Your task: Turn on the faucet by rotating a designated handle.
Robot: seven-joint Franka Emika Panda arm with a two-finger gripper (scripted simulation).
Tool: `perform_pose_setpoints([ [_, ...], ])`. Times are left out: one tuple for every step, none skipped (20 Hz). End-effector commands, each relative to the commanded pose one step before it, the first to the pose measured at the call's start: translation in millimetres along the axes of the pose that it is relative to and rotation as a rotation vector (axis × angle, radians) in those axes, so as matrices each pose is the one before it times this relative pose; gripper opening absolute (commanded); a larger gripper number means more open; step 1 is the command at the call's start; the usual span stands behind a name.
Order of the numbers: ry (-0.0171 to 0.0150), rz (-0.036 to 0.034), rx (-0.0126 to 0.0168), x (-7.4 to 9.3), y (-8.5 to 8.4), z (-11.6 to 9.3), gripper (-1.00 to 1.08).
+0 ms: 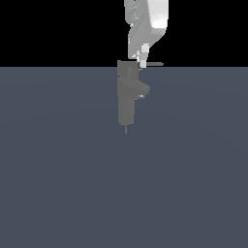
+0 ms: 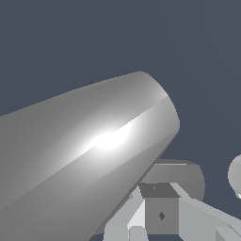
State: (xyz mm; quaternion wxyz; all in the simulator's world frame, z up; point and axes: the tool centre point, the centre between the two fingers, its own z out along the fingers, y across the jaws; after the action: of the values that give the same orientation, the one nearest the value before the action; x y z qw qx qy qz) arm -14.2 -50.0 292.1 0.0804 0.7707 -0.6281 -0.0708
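The faucet (image 1: 127, 97) is shown standing upright on the slate-blue surface (image 1: 58, 184), its long axis vertical and its short spout (image 1: 143, 90) angled toward 3 o'clock in the exterior view. The handle (image 1: 154, 63) is seen as a thin blade lying horizontal atop the column, pointing toward 3 o'clock. The tool (image 1: 143, 60) is lowered from 12 o'clock onto the handle's hub end; whether its fingers are spread or pressed together cannot be told. In the wrist view, a large gray cylinder (image 2: 89, 155) fills the frame.

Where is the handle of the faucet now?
In the exterior view, the handle projects toward that view's right from the faucet's top, beside the gripper.
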Motion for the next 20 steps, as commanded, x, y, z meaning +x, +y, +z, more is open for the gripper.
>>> perform_pose_setpoints([
  [0.00218, 0.00779, 0.00758, 11.44, -7.12, -0.5, -1.0],
  [0.00007, 0.00115, 0.00033, 3.08, -1.95, -0.14, -1.0],
  [0.00007, 0.00115, 0.00033, 3.06, -1.93, -0.14, -1.0],
  [0.00008, 0.00133, 0.00038, 3.12, -1.87, -0.16, -1.0],
  [0.00005, 0.00094, 0.00027, 2.93, -1.96, -0.11, -1.0],
  [0.00007, 0.00115, 0.00033, 3.01, -1.88, -0.14, -1.0],
  [0.00007, 0.00115, 0.00033, 2.99, -1.87, -0.14, -1.0],
  [0.00006, 0.00115, 0.00033, 2.97, -1.85, -0.14, -1.0],
  [0.00007, 0.00133, 0.00038, 3.04, -1.79, -0.17, -1.0],
  [0.00005, 0.00094, 0.00027, 2.84, -1.89, -0.11, -1.0],
  [0.00006, 0.00115, 0.00033, 2.92, -1.81, -0.14, -1.0],
  [0.00006, 0.00115, 0.00033, 2.9, -1.79, -0.14, -1.0],
  [0.00005, 0.00094, 0.00027, 2.78, -1.84, -0.11, -1.0],
  [0.00007, 0.00133, 0.00038, 2.95, -1.71, -0.17, -1.0],
  [0.00005, 0.00094, 0.00027, 2.75, -1.81, -0.11, -1.0],
  [0.00006, 0.00115, 0.00033, 2.83, -1.73, -0.14, -1.0],
  [0.00005, 0.00115, 0.00032, 2.81, -1.71, -0.15, -1.0],
  [0.00004, 0.00094, 0.00027, 2.69, -1.77, -0.11, -1.0],
  [0.00004, 0.00094, 0.00027, 2.67, -1.75, -0.12, -1.0],
  [0.00005, 0.00115, 0.00032, 2.76, -1.67, -0.15, -1.0],
])
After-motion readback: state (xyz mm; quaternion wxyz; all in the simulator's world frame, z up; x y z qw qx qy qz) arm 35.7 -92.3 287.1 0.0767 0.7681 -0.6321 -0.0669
